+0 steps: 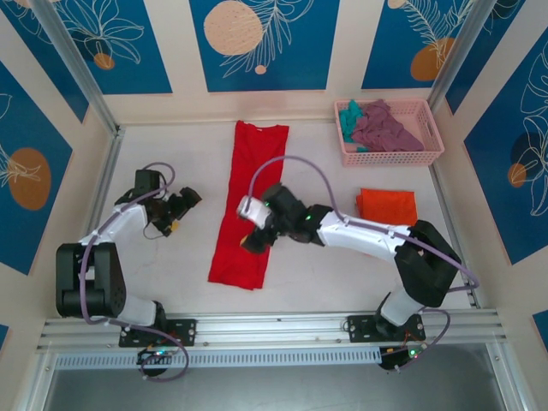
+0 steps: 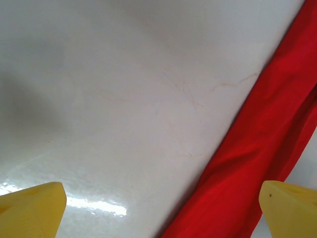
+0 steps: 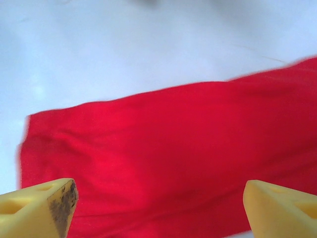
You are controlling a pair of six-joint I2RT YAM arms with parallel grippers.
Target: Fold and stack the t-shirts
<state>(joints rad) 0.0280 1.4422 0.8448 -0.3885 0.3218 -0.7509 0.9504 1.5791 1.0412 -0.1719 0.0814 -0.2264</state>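
Looking down, we see our right gripper spread wide over the long red shirt, left gripper spread beside it.

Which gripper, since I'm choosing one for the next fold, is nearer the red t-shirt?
Right. The right gripper hangs over the lower half of the red t-shirt; the left gripper sits off its left edge, above the table.

A robot lab cell: white table boxed by aluminium frame and blue-patterned panels.
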